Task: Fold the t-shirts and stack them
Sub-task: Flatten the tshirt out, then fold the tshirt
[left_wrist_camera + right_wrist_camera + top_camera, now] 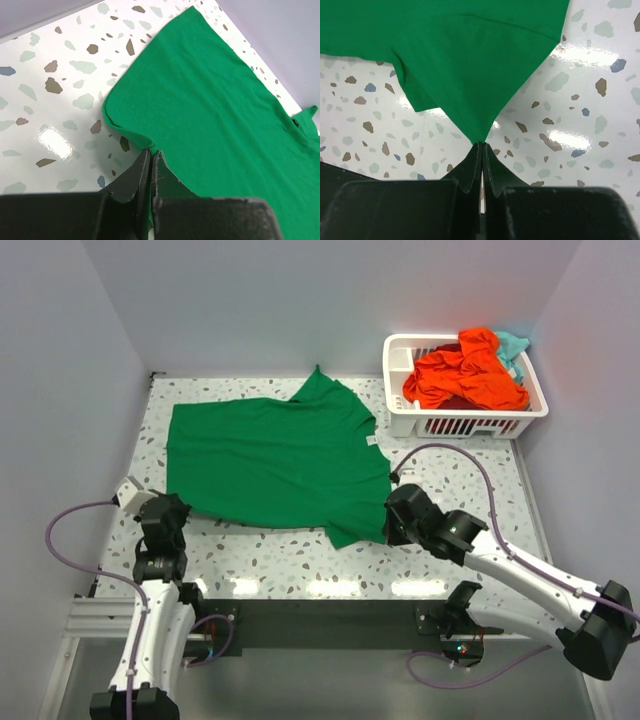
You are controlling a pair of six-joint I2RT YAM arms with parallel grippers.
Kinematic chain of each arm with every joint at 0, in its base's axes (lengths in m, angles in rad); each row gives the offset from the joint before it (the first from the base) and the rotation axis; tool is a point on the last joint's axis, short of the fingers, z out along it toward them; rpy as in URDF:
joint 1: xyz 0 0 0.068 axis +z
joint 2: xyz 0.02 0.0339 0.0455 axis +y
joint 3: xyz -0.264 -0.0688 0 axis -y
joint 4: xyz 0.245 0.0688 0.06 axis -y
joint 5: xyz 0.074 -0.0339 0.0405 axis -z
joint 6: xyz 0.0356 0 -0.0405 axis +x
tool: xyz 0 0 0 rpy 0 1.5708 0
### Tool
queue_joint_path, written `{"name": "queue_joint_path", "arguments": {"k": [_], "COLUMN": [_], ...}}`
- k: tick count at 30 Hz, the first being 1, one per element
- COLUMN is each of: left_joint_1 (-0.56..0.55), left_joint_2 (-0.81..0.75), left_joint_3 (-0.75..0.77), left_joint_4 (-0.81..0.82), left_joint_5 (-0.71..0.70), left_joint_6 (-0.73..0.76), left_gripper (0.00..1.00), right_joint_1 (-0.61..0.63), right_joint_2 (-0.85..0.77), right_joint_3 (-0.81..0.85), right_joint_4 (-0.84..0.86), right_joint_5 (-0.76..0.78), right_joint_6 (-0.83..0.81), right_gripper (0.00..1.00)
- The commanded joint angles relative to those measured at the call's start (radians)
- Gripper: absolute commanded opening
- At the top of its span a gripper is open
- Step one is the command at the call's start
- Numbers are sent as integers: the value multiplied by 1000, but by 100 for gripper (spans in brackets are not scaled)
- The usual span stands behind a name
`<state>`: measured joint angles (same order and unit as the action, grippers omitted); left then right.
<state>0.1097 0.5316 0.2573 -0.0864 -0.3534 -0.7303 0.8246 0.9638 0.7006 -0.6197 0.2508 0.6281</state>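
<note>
So the green t-shirt [275,460] is lying spread out over the left and middle of the speckled counter [300,565], and both arms are pinching it along its near edge. The left gripper [150,155] is sitting fully closed on the fabric edge toward the counter's near-left corner, while the right gripper [481,146] is clamping tight on a pointed corner of cloth further right. Over in the far-right corner, the orange-red t-shirt [465,375] and the teal t-shirt [515,343] are sitting bunched up in the white basket [400,420].
</note>
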Motion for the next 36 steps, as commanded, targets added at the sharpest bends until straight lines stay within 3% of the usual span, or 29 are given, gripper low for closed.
{"name": "queue_joint_path", "arguments": {"k": [1,8,13,24,36], "left_joint_1": [-4,-2,-4,10,62], "left_joint_2": [-41,-139,-142,143,291], "left_joint_3": [37,86,57,68,88], "left_joint_4": [-64,-171,-109,122,211], "left_joint_5": [-22,-13,8,51,64], "left_joint_6": [-11,-32,-31,-15,15], "left_gripper": [0,0,0,0,0], "right_joint_1": [5,5,5,-25,-199], "right_joint_2": [-54,-125,-99,258,599], "right_joint_3": [59,76,99,321,589], "right_joint_4": [-84,-120,-23,242,327], "right_joint_5": [44,58,45,127,24], "right_joint_6": [-24,-36,-51,-136,-206], "right_gripper": [0,0,0,0,0]}}
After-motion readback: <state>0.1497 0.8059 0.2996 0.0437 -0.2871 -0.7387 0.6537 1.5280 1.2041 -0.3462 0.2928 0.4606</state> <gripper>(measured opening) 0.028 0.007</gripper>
